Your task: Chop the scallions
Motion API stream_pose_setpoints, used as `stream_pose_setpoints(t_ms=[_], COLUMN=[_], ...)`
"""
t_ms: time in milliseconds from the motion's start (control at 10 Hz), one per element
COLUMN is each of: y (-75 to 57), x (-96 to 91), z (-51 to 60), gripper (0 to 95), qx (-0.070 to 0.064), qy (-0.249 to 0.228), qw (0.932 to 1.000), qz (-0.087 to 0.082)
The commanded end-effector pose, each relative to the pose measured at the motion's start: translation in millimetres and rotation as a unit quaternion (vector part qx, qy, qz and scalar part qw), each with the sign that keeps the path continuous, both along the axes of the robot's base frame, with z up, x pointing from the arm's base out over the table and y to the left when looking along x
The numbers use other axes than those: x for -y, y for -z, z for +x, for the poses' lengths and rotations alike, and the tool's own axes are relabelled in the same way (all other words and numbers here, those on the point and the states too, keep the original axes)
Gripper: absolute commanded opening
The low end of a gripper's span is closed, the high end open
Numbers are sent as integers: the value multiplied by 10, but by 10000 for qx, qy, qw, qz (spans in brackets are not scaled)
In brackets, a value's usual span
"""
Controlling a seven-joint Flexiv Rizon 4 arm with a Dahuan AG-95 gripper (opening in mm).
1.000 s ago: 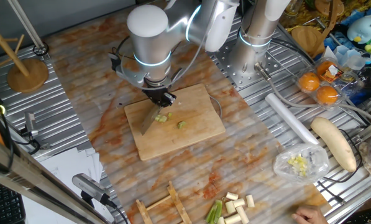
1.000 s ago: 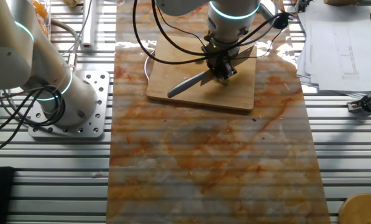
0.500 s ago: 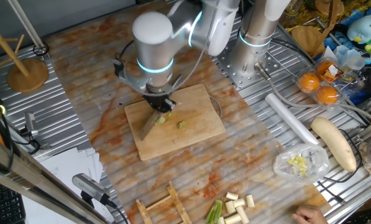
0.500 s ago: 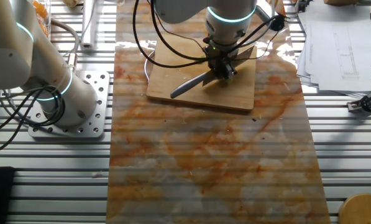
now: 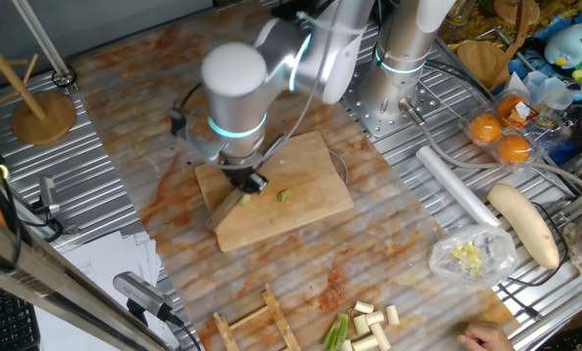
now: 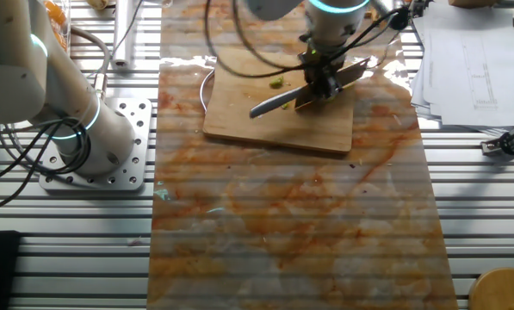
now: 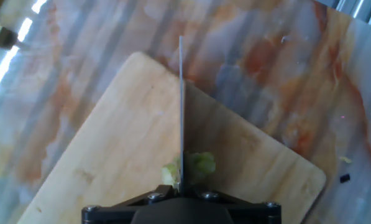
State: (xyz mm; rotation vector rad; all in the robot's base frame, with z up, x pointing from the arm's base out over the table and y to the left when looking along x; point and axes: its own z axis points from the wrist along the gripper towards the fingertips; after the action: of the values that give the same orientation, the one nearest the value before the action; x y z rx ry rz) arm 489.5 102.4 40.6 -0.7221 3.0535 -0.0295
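- We see the arm's fingers (image 5: pixel 249 182) clenched on the back of a knife's blade, low over the wooden board (image 5: pixel 310 200) that lies near the middle of the counter (image 5: pixel 135 146).
- In the other fixed view the fingers (image 6: pixel 325 82) grip the knife (image 6: pixel 278 102) the same way, with the blade slanting across the board (image 6: pixel 239 120) toward its edge.
- In the hand view we look straight down the blade's thin edge (image 7: pixel 181 106), which stands upright and runs toward a corner of the board (image 7: pixel 123 149).
- A small clump of chopped scallions (image 7: pixel 194 168) sits on the board right at the blade, with bits on both sides of it, touching the steel.
- Another small green scrap (image 5: pixel 285 195) lies on the board, a little apart from the knife; in the other fixed view it shows near the board's far edge (image 6: pixel 276 83).
- More scallions, cut into short pieces (image 5: pixel 368 324), lie at the counter's near edge, well apart from the board.
- A clear bag (image 5: pixel 471 255) holding yellow-green chopped bits rests toward the counter's right side, beside a large pale vegetable (image 5: pixel 524 224).
- Two oranges (image 5: pixel 499 137) sit at the far right.
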Motion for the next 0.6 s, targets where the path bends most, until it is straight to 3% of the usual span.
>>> stream_pose_setpoints(t_ms=[100, 400, 600], y=[-221, -284, -303], x=[122, 249, 293], z=[-133, -307, -337], gripper=[0, 0, 0], qx=[-164, -156, -123], qy=[-192, -254, -302], qw=[9996, 9994, 9994], qz=[146, 159, 140])
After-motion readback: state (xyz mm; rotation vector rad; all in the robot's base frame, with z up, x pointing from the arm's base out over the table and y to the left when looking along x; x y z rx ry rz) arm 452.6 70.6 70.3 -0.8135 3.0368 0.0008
